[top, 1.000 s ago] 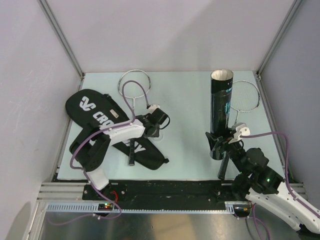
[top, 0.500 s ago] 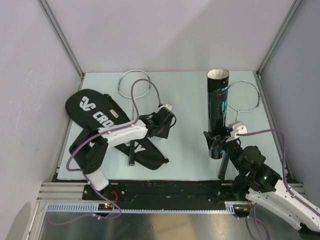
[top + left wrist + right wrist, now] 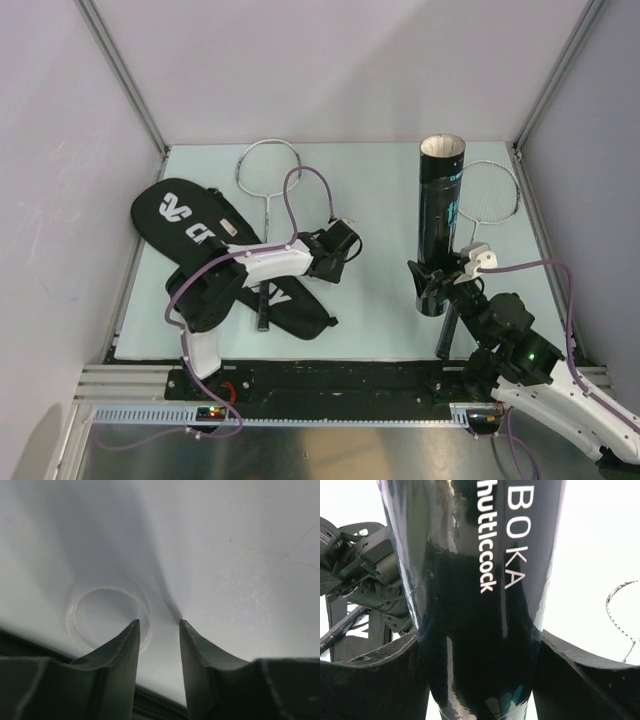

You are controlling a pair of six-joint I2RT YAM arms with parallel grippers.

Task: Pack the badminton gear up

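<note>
My right gripper (image 3: 436,287) is shut on the lower end of the long black tube (image 3: 440,205), which stands upright with its open end up. The right wrist view shows the tube (image 3: 480,580) filling the space between the two fingers. My left gripper (image 3: 348,252) is open and empty, low over the table just right of the black racket bag (image 3: 190,228). In the left wrist view its left fingertip (image 3: 131,630) overlaps the rim of a clear round lid (image 3: 80,615) lying flat. One racket (image 3: 268,165) lies behind the bag, the other (image 3: 488,190) right of the tube. No shuttlecocks show.
The first racket's black handle (image 3: 262,310) lies across the bag. The second racket's handle (image 3: 447,335) lies beside my right gripper. The bag's zipper edge (image 3: 155,702) sits close under my left gripper. Walls and metal posts (image 3: 120,75) enclose the table.
My left gripper has moved right, away from the bag towards the table's middle. The right gripper keeps hold of the tube, which has shifted only slightly.
</note>
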